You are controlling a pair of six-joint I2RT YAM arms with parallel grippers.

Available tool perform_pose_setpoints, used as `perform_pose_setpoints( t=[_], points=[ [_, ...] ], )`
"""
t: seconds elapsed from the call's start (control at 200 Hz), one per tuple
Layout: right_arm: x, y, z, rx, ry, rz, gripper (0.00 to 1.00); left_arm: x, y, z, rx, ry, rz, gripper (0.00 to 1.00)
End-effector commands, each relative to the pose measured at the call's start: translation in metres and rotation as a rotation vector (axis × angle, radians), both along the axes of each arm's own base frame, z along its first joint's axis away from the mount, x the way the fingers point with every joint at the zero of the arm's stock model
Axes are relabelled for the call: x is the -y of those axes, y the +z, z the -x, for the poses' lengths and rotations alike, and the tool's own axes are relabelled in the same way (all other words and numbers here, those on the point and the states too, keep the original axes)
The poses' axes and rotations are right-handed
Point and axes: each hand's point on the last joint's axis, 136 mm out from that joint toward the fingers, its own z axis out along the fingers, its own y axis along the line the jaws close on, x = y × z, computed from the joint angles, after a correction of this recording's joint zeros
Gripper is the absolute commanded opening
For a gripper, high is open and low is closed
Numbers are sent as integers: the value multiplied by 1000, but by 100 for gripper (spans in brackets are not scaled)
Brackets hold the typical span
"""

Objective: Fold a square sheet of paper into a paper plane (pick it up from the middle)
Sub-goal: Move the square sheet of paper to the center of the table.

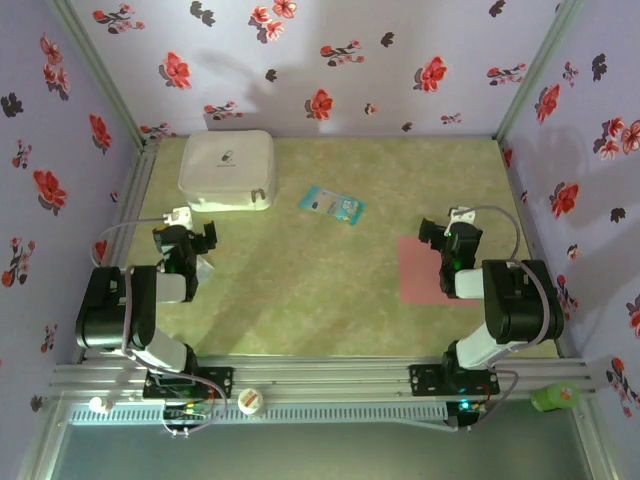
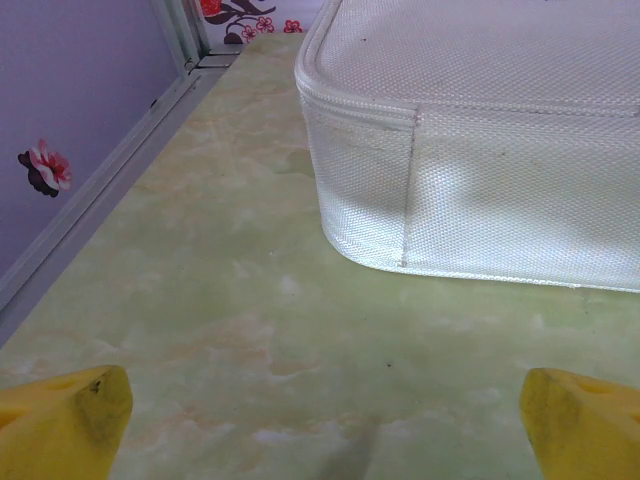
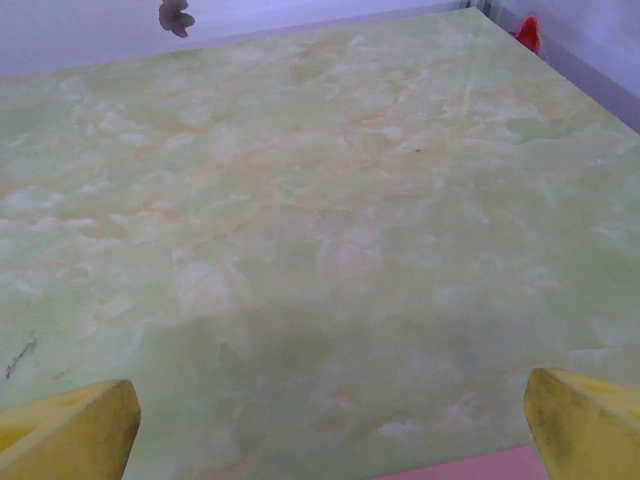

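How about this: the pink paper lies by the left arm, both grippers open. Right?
No. The square sheet of paper lies by the right arm, not the left, as the top external view shows. Left gripper and right gripper are open.

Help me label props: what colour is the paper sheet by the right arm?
Plain salmon pink; the square sheet of paper shows best in the top external view.
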Motion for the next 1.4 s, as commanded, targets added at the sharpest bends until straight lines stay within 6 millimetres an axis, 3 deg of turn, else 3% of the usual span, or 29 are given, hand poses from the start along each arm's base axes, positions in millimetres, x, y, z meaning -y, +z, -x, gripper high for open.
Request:
perform_pose_setpoints(
  t=[0.0, 1.175, 1.31, 1.395],
  points=[
    [-3, 10, -8, 32, 20, 0, 99, -1, 11, -7, 43, 1, 8, 100],
    [-6, 10, -8, 23, 46, -15, 99, 2, 10, -7, 42, -15, 14, 100],
    [-2, 25, -9, 22, 20, -16, 99, 3, 16, -3, 69, -18, 15, 100],
    [-2, 33, -10, -104, 6, -42, 99, 1, 28, -1, 59, -8, 10, 100]
  ],
)
